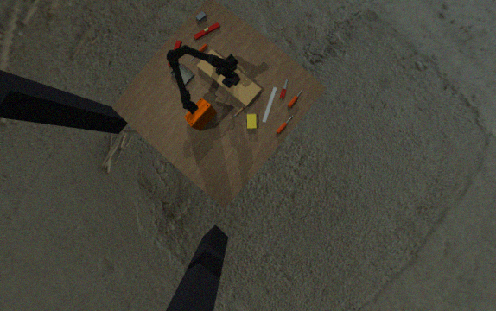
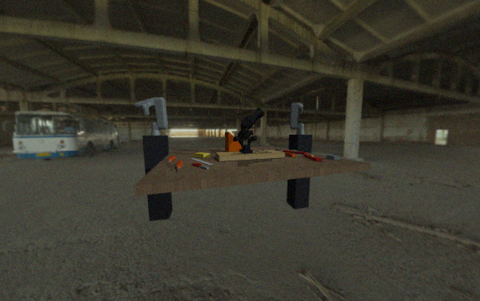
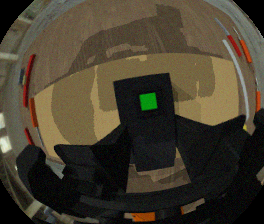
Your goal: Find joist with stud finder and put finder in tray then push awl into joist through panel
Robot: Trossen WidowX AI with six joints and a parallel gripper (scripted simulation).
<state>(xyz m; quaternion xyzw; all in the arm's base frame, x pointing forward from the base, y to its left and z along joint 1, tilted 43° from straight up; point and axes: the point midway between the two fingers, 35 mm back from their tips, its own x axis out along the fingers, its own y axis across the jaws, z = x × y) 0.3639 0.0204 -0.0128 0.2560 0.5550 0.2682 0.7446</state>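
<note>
The stud finder (image 1: 230, 81) (image 2: 246, 150) (image 3: 155, 85) is a dark block with a square light lit green in the wrist view. My gripper (image 3: 148, 118) is shut on it and holds it upright over the pale wooden floor panel (image 1: 248, 92) (image 2: 227, 156) (image 3: 225, 85), at or just above its surface. The joist is hidden. The grey tray (image 1: 186, 75) lies beyond the panel's long side, partly behind my arm. A thin tool with a tan handle (image 1: 238, 111), perhaps the awl, lies beside the panel near the yellow box.
The yellow box (image 1: 251, 121) (image 2: 201, 155), a silver strip (image 1: 270, 104), a red-handled tool (image 1: 282, 93) and orange-handled tools (image 1: 292, 102) (image 1: 282, 128) lie off one panel end. Off the other are a red level (image 1: 206, 31), a grey block (image 1: 200, 16) and another orange handle (image 1: 203, 47).
</note>
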